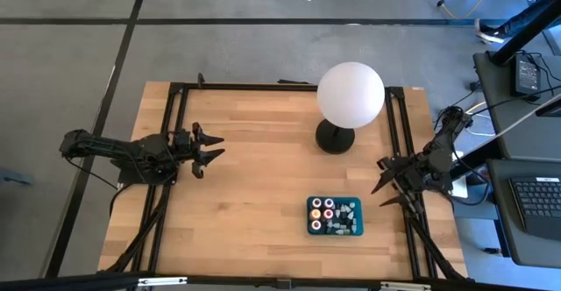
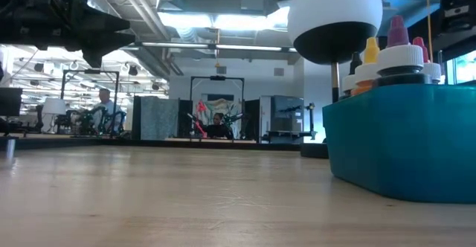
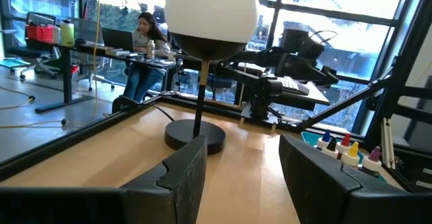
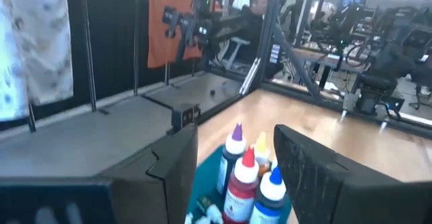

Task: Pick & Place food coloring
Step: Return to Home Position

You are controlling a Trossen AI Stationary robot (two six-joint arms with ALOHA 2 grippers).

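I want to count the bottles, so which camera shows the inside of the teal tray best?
The high view: it looks straight down into the teal tray. The low view shows its wall and caps; wrist views catch only part.

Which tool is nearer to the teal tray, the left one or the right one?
Right. The right tool hangs close beside the tray, toward the right edge of the table; the left tool is far off, over the left half.
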